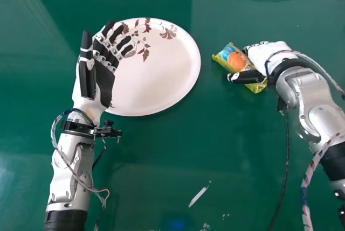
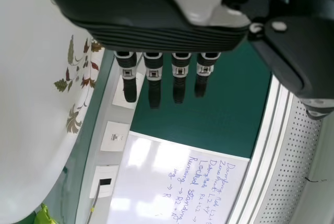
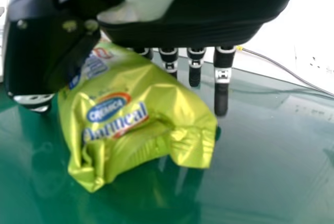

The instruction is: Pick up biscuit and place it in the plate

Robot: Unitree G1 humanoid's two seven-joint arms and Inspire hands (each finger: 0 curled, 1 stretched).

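The biscuit packet (image 1: 235, 58), yellow-green with an orange and blue print, lies on the table right of the plate. My right hand (image 1: 272, 53) is at its right side, with the thumb across the packet's near part. From the right wrist view, the crinkled packet (image 3: 141, 125) sits between the thumb and the fairly straight fingers of my right hand (image 3: 182, 31), partly hiding them. The round white plate (image 1: 156, 75) has a leaf pattern. Over its left edge, my left hand (image 1: 99, 75) has its fingers extended and holds nothing; the left wrist view shows this hand (image 2: 156, 36) beside the plate (image 2: 36, 109).
The green table (image 1: 215, 139) carries a small white scrap (image 1: 198, 196) near its front, with tiny bits beside it. A cable (image 1: 286, 161) hangs along my right forearm. Behind the table, the left wrist view shows a whiteboard (image 2: 162, 182) and wall sockets (image 2: 113, 136).
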